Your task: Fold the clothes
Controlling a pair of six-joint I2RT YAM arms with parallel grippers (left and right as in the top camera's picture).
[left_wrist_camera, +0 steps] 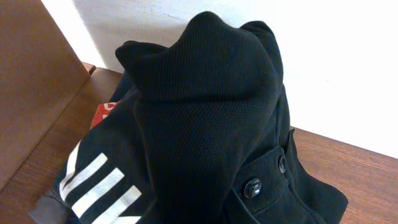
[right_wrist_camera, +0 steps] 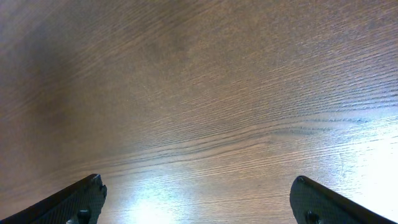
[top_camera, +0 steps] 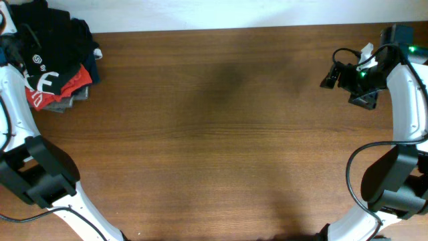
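The clothes [left_wrist_camera: 211, 106] are a black knit garment with two dark buttons, bunched into a raised hump that fills the left wrist view. In the overhead view they top a heap [top_camera: 57, 33] at the table's far left corner. My left gripper [top_camera: 10, 33] reaches into that heap. Its fingers are buried under the fabric, and the cloth rises in a peak straight from where the jaws are, so it is shut on it. My right gripper [right_wrist_camera: 196, 182] hangs open over bare wood at the far right [top_camera: 332, 75], holding nothing.
The black garment has large white letters [left_wrist_camera: 99, 183], with a red garment [top_camera: 79, 80] and a grey one [top_camera: 63, 104] below it. A white wall [left_wrist_camera: 348, 68] runs behind the wooden table [top_camera: 221, 134].
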